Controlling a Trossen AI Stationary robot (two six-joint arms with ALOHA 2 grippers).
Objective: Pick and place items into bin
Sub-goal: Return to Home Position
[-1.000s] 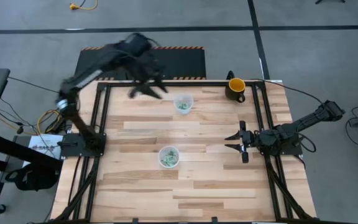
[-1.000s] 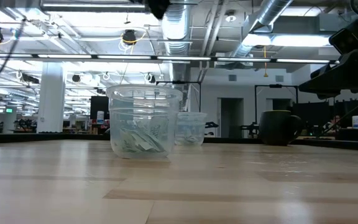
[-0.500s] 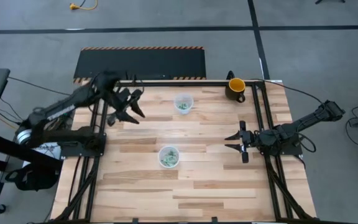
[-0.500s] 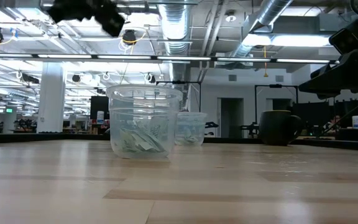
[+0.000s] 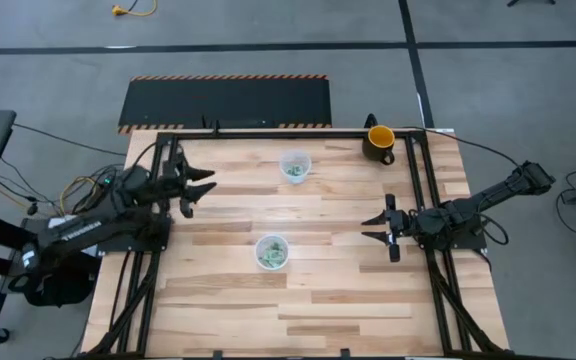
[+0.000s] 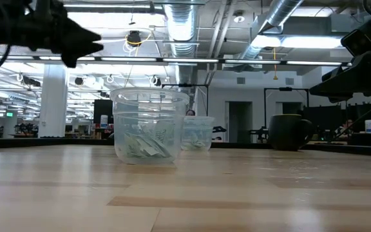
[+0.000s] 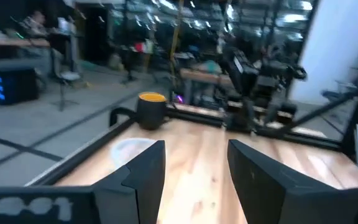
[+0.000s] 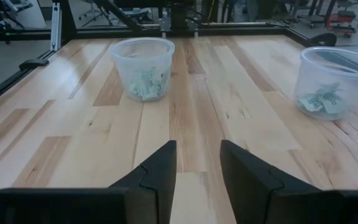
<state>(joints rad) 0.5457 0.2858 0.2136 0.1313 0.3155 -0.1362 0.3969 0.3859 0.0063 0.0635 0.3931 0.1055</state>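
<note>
- The left gripper [image 5: 205, 183] was raised over the table's 11 o'clock corner, beside the far cup [image 5: 283, 162], a second ago. It is now pulled back to the 9 o'clock edge of the table [image 5: 318, 300], jaws part open and empty.
- The right gripper [image 5: 366, 229] is unchanged at 3 o'clock, jaws part open, holding nothing.
- The items [image 5: 272, 253], pale green packets, lie in the near cup [image 5: 258, 249] at table centre, and more lie in the far cup at 12 o'clock from it. Neither cup has moved.
- The mug [image 5: 378, 141] stands at 1 o'clock, as before.
</note>
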